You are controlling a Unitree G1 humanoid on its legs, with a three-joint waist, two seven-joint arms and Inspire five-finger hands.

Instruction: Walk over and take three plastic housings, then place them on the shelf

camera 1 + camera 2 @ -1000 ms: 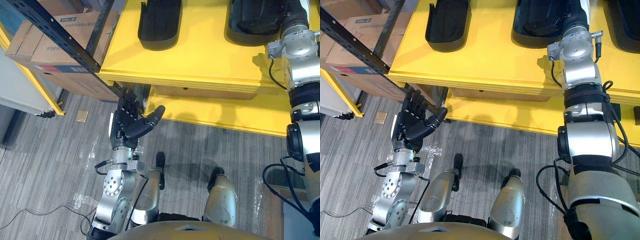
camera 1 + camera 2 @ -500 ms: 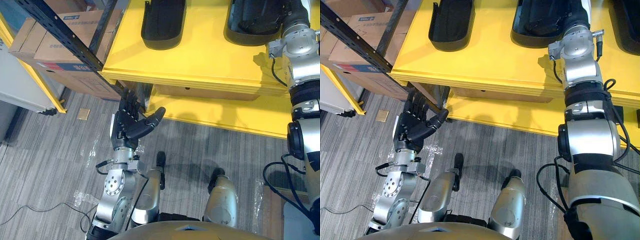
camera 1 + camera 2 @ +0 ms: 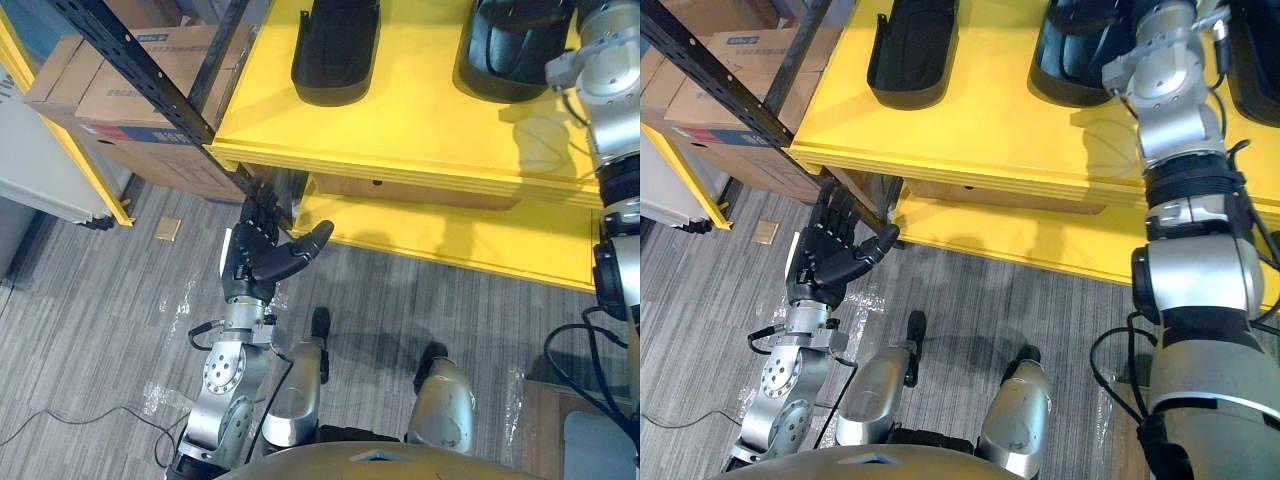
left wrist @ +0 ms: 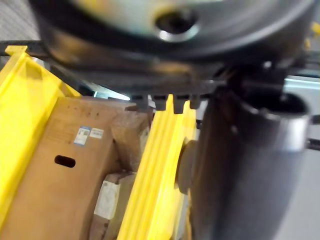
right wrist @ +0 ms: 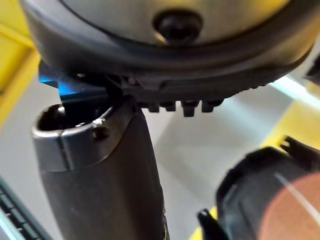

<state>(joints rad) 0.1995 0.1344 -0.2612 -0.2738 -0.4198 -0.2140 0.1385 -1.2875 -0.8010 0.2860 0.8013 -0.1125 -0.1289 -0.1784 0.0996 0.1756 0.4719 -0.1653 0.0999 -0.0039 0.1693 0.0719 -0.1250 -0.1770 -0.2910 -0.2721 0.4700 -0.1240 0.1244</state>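
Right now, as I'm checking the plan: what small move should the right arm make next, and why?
Probably lift the right hand up and away from the middle black housing: its arm reaches over that housing on the yellow surface, while the left hand hangs open below the edge.

the eye views look steeply down from the head, sharing the yellow shelf (image 3: pixel 400 120) and floor (image 3: pixel 120 330); the wrist views look closely past the left hand (image 4: pixel 240 165) and right hand (image 5: pixel 100 165) toward that shelf.
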